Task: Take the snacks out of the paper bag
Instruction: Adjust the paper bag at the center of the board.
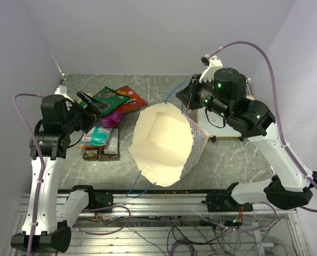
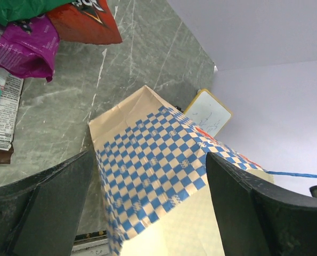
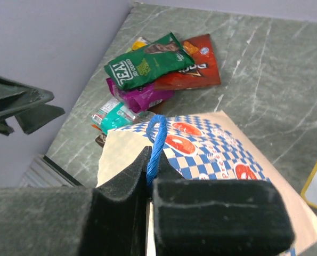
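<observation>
Arm poses: the right arm reaches inward from its base with the elbow raised. The right gripper (image 3: 150, 176) is at the far rim of the paper bag (image 1: 163, 138), its fingers pinched together on one blue cord handle (image 3: 156, 144). The left arm stands upright and bends at the wrist, so the left gripper (image 2: 150, 160) is above the packets, fingers spread wide with nothing between them. The bag sits mid-table (image 1: 238, 154) between the arms, tilted, its mouth facing the overhead camera. Counts: one bag and six packets, all outside it on the table to its left. They are green (image 1: 109, 97), red (image 1: 132, 100), magenta (image 1: 110, 120), teal (image 1: 98, 136), dark brown (image 1: 102, 153), and a yellow-orange sliver (image 3: 139, 42) under the green one. One small whiteboard (image 2: 209, 112) lies beyond the bag.
</observation>
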`<move>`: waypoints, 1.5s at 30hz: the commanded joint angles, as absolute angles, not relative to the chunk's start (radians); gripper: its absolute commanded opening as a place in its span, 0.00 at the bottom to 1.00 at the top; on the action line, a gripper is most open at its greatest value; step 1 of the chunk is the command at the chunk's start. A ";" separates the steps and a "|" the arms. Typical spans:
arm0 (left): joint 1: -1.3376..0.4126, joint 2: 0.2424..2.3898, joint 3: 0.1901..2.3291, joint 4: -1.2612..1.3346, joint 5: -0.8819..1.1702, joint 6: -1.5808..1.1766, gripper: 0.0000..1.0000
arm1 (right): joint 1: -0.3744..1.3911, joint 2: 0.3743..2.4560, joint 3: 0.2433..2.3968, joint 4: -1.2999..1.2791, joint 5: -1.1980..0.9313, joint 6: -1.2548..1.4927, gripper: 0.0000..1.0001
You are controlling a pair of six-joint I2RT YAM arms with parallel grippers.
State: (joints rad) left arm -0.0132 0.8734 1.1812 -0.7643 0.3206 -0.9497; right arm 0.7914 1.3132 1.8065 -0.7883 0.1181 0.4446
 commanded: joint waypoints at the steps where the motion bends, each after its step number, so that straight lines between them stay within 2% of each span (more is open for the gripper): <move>1: -0.015 0.868 1.219 -0.759 0.351 -0.937 0.95 | 0.789 1.259 1.753 -0.779 0.242 0.598 0.00; 7: -0.015 0.856 1.223 -0.767 0.350 -0.945 0.96 | 0.661 1.205 1.632 -0.827 0.279 0.804 0.00; 12: -0.015 0.859 1.230 -0.777 0.352 -0.937 0.96 | 0.467 1.205 1.582 -0.852 0.257 0.803 0.00; 17: -0.015 0.866 1.230 -0.764 0.358 -0.940 0.96 | 0.352 1.207 1.552 -0.890 0.259 0.805 0.00; 23: -0.015 0.878 1.221 -0.742 0.380 -0.940 0.96 | 0.233 1.188 1.483 -0.856 0.225 0.721 0.00; 27: -0.015 0.888 1.227 -0.736 0.395 -0.929 0.97 | 0.225 1.187 1.519 -0.855 0.181 0.562 0.00; 31: -0.015 0.913 1.270 -0.731 0.406 -0.900 0.97 | 0.225 1.193 1.592 -0.914 0.121 0.436 0.22; 33: -0.015 0.935 1.312 -0.740 0.405 -0.874 0.97 | 0.225 1.185 1.628 -0.936 0.083 0.406 0.40; 36: -0.015 0.976 1.391 -0.745 0.410 -0.830 0.95 | 0.225 1.158 1.658 -0.938 -0.026 0.325 0.98; 45: -0.015 1.133 1.838 -0.842 0.391 -0.582 0.95 | 0.225 1.032 1.767 -0.988 -0.058 0.227 1.00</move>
